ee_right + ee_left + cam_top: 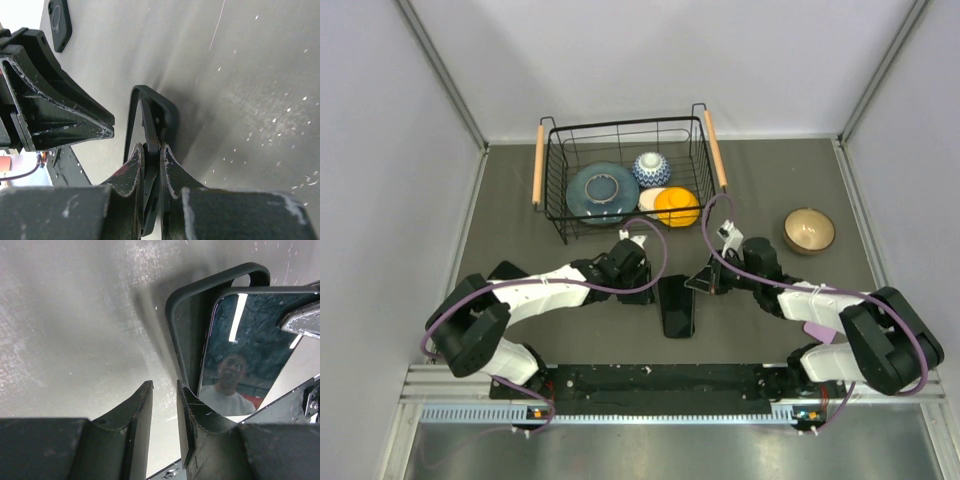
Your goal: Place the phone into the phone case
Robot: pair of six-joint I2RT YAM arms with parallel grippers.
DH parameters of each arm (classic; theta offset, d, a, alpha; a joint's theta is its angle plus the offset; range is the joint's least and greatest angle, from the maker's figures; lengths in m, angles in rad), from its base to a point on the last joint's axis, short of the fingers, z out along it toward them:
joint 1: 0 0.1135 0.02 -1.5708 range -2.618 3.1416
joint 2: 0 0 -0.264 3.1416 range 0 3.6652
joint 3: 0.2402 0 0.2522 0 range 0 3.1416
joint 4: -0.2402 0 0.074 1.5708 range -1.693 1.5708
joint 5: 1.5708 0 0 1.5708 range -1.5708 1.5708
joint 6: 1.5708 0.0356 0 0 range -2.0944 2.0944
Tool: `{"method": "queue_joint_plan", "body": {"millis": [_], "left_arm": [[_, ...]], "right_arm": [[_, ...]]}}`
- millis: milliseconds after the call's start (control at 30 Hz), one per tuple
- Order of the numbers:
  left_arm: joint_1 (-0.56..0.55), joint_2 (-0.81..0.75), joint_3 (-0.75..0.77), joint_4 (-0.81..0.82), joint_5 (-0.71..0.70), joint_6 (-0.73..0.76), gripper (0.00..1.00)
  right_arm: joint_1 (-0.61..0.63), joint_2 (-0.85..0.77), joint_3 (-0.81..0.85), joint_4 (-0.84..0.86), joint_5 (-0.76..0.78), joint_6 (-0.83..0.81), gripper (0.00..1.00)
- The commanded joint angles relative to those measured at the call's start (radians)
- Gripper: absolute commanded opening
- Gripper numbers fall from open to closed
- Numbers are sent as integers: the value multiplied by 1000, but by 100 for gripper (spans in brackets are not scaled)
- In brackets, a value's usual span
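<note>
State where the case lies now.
Left wrist view: the case lies on the table, right of centre, just beyond the left gripper, with the phone over it.

Overhead; wrists close (sharing phone case [187, 315]).

Dark grey tabletop [510, 225] w/ pale walls [660, 60] on 3 sides, alu posts [441, 70] at rear corners.

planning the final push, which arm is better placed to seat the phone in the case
Right. The right gripper has its jaws shut on the edge of the phone, holding it tilted over the phone case. The left gripper hangs empty beside the case, jaws slightly apart.
</note>
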Motion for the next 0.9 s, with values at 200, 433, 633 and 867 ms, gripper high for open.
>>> {"method": "queue_joint_plan", "body": {"millis": [200,433,633,867], "left_arm": [[26,27,-29,45,-31,-6,29],[32,24,-20,74,20,19,31],[33,7,-24,83,37,28,33],[32,-15,-18,80,64,35,36]], "right_arm": [[48,42,26,-223,-31,-151,2],[51,104,115,-358,28,-190,8],[48,117,68,-268,45,-118,17],[49,63,164,-438,116,-82,45]]}}
